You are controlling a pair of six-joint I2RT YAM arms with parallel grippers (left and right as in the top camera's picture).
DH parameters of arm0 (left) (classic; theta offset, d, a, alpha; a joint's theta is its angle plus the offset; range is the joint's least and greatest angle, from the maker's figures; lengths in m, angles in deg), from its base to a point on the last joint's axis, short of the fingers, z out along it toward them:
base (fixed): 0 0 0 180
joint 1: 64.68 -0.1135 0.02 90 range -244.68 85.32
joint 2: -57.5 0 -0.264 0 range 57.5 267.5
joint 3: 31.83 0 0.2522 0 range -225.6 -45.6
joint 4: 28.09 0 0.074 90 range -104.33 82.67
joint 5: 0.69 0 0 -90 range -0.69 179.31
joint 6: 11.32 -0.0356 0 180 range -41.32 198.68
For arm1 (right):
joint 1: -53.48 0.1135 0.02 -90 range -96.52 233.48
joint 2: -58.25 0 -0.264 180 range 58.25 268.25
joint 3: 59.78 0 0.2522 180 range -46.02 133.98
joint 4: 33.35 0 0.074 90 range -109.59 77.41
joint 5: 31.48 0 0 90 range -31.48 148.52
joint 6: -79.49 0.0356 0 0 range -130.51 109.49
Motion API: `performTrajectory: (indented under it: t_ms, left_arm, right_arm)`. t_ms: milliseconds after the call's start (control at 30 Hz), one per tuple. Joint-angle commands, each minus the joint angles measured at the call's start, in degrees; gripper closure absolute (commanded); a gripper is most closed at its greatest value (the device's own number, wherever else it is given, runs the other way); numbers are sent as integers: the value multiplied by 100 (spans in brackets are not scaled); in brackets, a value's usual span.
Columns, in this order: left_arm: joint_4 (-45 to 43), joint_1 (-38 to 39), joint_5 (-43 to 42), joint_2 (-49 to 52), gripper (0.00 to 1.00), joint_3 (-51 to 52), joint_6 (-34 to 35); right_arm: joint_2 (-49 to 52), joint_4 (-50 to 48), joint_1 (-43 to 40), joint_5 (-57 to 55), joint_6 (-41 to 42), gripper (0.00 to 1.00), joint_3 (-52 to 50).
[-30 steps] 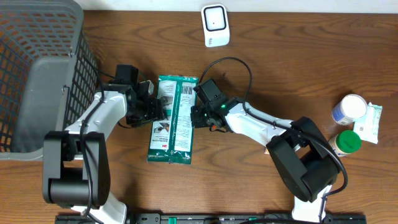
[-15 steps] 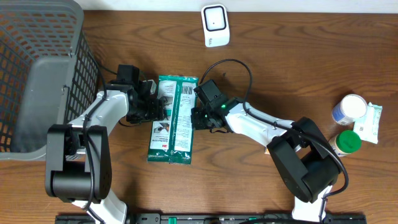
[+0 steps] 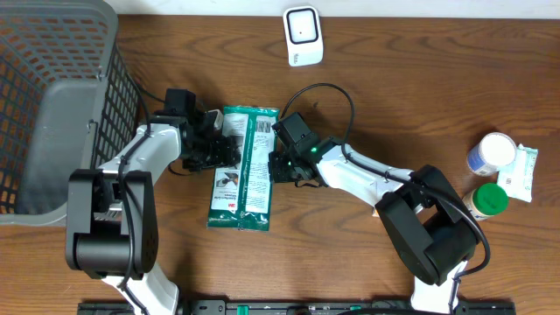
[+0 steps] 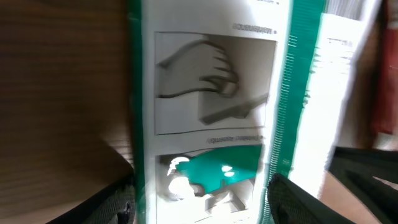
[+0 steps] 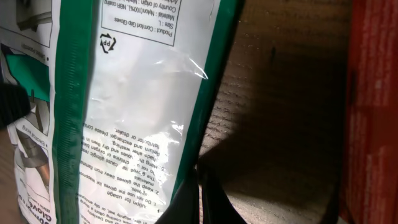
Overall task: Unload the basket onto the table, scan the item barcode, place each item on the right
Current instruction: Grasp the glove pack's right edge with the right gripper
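Glove pack point(image 3: 244, 166), a flat green-and-white film pouch, lies lengthwise at the middle of the wooden table point(image 3: 394, 96), printed face up. A barcode can be made out on it near the far end, on the right half. The pouch looks light and limp, with glossy film that is likely to slip and buckle, so a grip on a sealed long edge or a corner seems safer than one across the soft middle.

The left gripper point(image 3: 220, 153) sits at the pack's left edge with its jaws spread wide. In the left wrist view its dark fingertips point(image 4: 118, 205) stand on either side of the white instruction panel, holding nothing. The right gripper point(image 3: 278, 164) meets the pack's right edge with its jaws closed together. The right wrist view shows the closed tip point(image 5: 200, 199) at the green border, and whether any film is pinched there cannot be told.

A white barcode scanner point(image 3: 303, 35) stands at the far edge of the table, beyond the pack's far end, and the wood between them is bare. A black cable point(image 3: 328, 92) loops above the right arm on that side and may crowd a lift toward the scanner. A grey wire basket point(image 3: 52, 105) fills the far left corner, well apart from the pack. At the far right a white bottle point(image 3: 490, 154), a green-capped bottle point(image 3: 490, 199) and a small white-and-green packet point(image 3: 522, 172) cluster together, out of the way.
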Motion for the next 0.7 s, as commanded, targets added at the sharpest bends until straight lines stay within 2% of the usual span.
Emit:
performTrajectory:
  t_ms: [0,367,533,667]
  left_arm:
    - [136,24,-568,376,31,192,-83]
    - [450,31,-595,376,31,192,-144]
    - [442,31,-732,376,36,192,-146]
    - [367,52,-715,378,36,192,-149]
  right_arm:
    - [-109,2,33,-59,55,99,9]
    - [-109,-114,33,55,-52,99,2]
    - [-109,-435,33,778,-369,99,0]
    - [-109,-439,33,885,-378,99,0]
